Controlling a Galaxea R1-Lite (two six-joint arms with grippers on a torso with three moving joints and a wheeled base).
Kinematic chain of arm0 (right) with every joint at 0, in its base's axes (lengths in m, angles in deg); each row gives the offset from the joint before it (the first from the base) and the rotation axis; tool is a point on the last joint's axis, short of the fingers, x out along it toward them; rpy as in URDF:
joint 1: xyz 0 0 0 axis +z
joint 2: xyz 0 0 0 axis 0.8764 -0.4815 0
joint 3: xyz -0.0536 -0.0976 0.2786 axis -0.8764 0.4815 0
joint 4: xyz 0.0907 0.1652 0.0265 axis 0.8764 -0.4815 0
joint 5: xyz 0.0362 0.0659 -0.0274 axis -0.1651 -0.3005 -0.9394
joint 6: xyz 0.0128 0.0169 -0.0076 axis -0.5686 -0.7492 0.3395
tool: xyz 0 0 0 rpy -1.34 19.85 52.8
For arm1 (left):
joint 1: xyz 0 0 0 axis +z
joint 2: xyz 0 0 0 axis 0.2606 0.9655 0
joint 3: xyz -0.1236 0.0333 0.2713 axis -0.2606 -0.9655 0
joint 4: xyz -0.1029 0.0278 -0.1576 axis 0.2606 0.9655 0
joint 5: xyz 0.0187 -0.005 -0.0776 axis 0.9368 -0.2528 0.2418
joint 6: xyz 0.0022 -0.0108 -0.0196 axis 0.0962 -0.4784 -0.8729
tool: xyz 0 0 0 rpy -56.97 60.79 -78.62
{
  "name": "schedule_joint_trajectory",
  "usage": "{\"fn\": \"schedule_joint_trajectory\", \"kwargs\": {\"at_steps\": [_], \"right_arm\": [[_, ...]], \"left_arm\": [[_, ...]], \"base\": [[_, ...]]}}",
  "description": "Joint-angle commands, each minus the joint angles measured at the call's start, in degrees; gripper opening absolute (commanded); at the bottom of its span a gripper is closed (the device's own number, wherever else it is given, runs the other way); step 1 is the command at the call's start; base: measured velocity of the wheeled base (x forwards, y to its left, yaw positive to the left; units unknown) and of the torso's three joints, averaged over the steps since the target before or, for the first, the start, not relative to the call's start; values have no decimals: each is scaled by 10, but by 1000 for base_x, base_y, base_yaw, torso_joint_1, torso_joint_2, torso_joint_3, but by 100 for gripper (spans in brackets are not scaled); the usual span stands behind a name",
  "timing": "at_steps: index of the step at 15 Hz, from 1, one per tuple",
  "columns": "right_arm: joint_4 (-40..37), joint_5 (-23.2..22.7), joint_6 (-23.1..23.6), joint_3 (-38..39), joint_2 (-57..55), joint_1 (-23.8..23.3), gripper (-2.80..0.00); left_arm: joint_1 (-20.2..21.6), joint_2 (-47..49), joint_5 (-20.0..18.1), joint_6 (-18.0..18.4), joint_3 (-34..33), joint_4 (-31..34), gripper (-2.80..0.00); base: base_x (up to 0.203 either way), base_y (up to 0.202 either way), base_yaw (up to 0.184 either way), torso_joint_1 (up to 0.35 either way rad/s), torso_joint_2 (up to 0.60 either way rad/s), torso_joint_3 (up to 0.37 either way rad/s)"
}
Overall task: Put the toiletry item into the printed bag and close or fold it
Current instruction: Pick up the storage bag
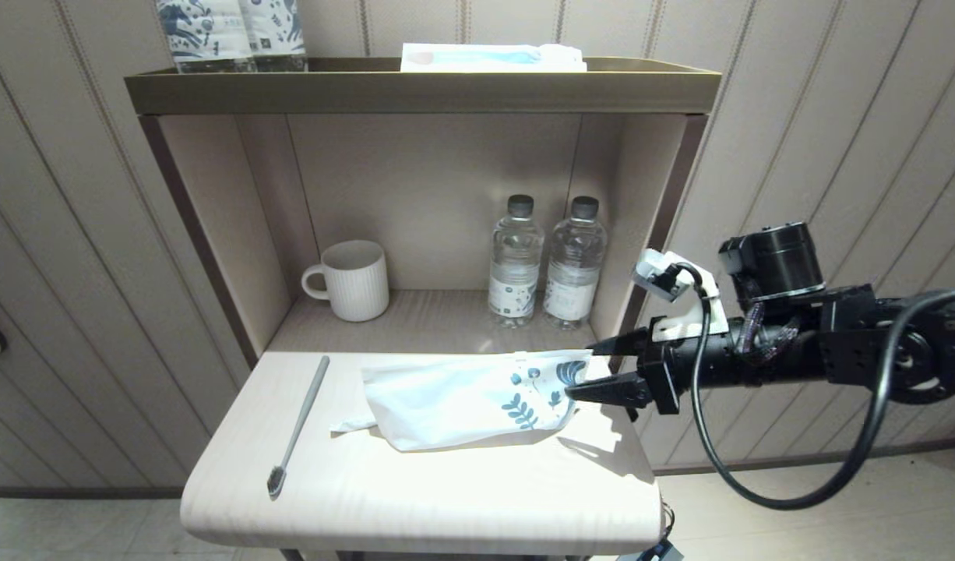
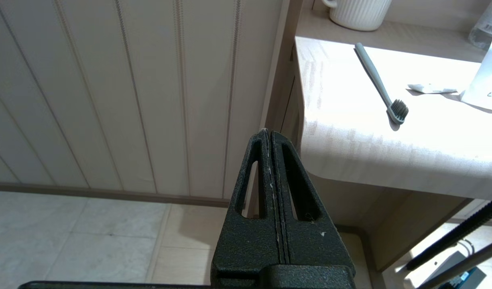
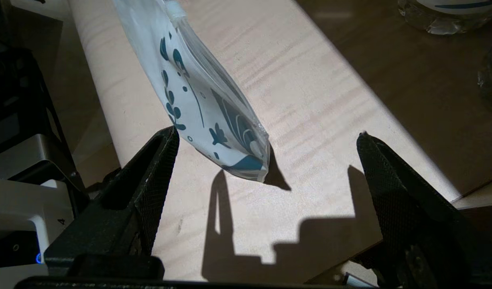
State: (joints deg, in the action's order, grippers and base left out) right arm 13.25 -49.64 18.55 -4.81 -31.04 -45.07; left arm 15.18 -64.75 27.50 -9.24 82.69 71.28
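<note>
Right hand (image 1: 590, 368), fingers spread wide, at the printed end of the printed bag (image 1: 470, 397), the bag's corner lying between the fingers without contact; bag flat on the bench (image 1: 446, 499); toothbrush (image 1: 297, 427) well apart on the bench's far left side; left hand (image 2: 271, 136), fingers pressed together, beside the bench's left edge.

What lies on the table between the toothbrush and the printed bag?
In the head view, only a short flat pale strip lies between the toothbrush and the printed bag, right beside the bag.
</note>
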Motion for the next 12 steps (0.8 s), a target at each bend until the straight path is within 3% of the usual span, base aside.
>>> {"fn": "schedule_joint_trajectory", "kwargs": {"at_steps": [1, 12], "right_arm": [[0, -6, 10, -4, -21, 6, 0], [30, -68, 30, -19, -65, 30, 0]], "left_arm": [[-1, 0, 1, -1, 0, 0, -280], [-1, 0, 0, -1, 0, 0, -280]], "base": [[0, 0, 0, 0, 0, 0], [0, 0, 0, 0, 0, 0]]}}
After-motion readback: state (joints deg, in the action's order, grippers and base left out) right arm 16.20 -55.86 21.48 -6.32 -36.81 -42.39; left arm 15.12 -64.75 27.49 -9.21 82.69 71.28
